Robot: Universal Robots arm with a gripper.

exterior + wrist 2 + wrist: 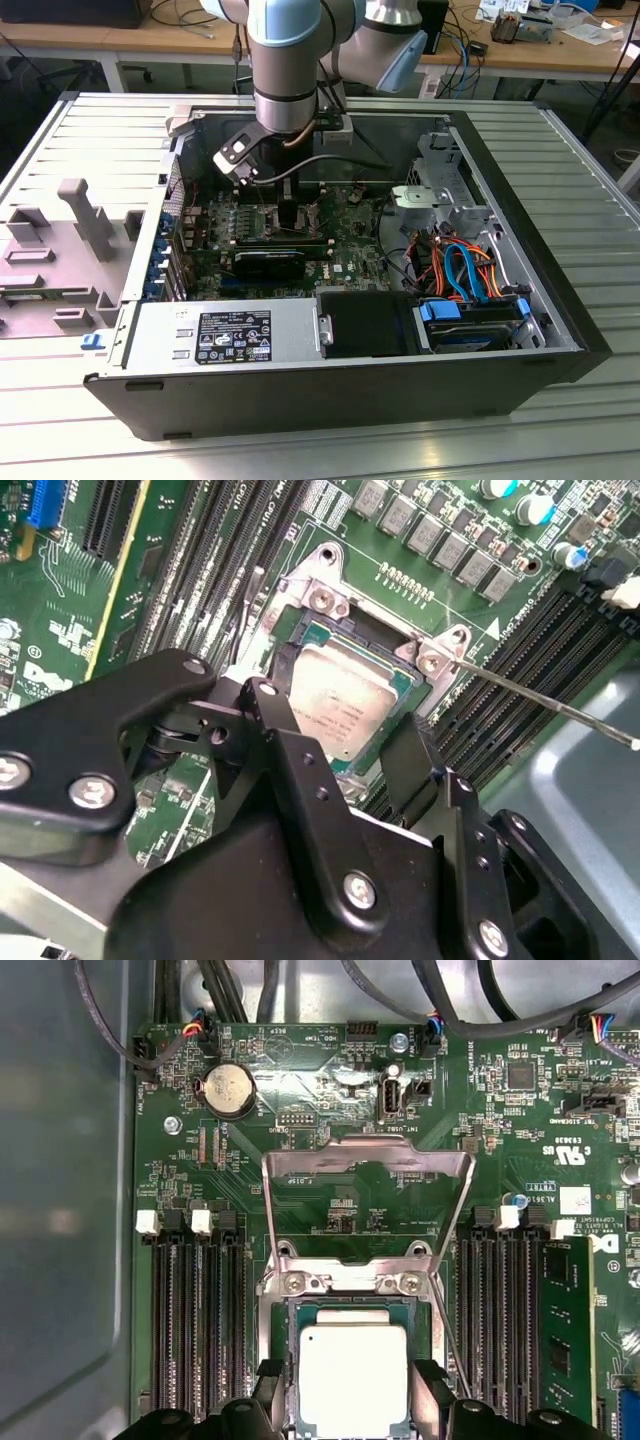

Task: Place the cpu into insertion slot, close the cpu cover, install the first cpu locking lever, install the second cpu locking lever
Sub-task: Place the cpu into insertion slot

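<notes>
The cpu [353, 1375] is lying flat in the insertion slot [293, 1355], and the gripper [338, 718] is straddling it, fingers spread just wider than the chip and clamping nothing. The cpu cover [365, 1152] is standing raised at the slot's hinge end. Any sideways nudge from a finger risks tilting the chip against the slot's contacts. The open computer case [300, 400] is housing the motherboard [480, 1160], a hard drive [475, 335] and cables [460, 270].
</notes>
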